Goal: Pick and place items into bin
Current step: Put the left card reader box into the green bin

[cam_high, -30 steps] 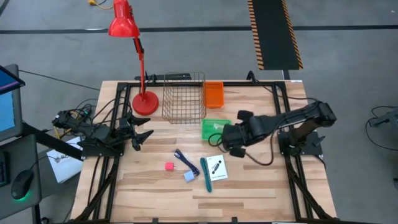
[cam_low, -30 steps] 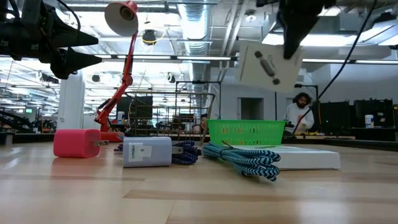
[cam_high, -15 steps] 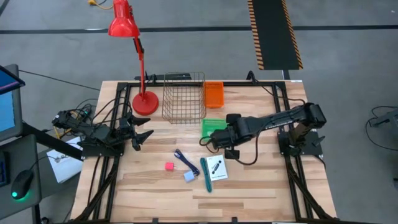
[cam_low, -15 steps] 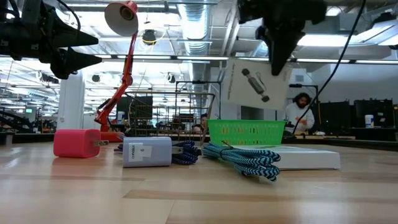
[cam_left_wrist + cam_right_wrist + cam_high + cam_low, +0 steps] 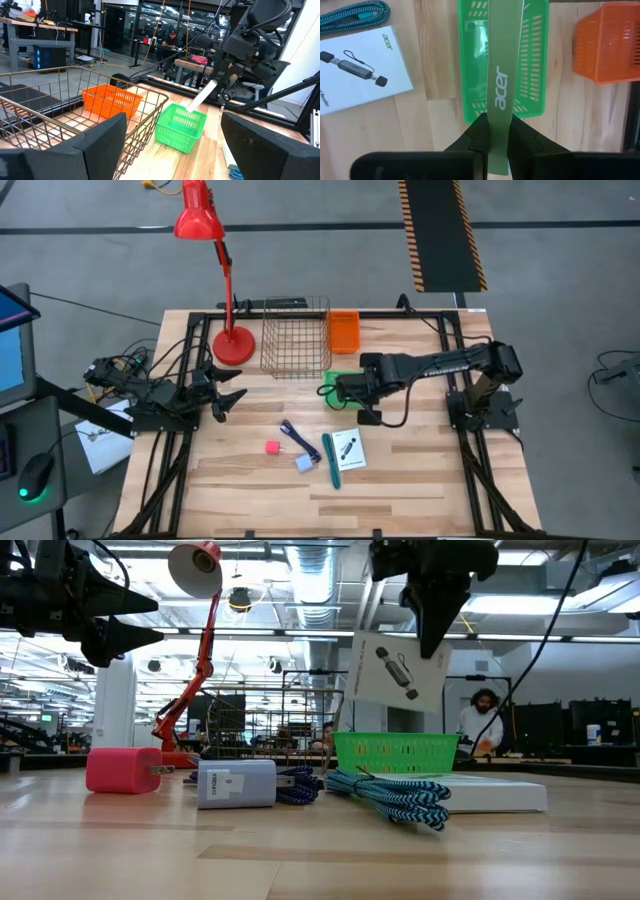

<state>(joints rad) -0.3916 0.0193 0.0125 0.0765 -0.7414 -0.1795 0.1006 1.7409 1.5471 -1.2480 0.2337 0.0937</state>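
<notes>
Above the green bin (image 5: 341, 386) — flanked by wire basket (image 5: 296, 335) and orange bin (image 5: 344, 331) — right pincer (image 5: 345, 388) grips a white packet (image 5: 397, 670).

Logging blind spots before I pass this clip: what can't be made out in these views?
- Green basket floor: high view, covered by the right gripper and its white box.
- White box's printed face: right wrist view shows only its edge; small print unreadable in low view.
- Second white box on the table: low view, hidden behind the teal braided cable.
- Left gripper fingertips: left wrist view, blurred and cropped.
</notes>
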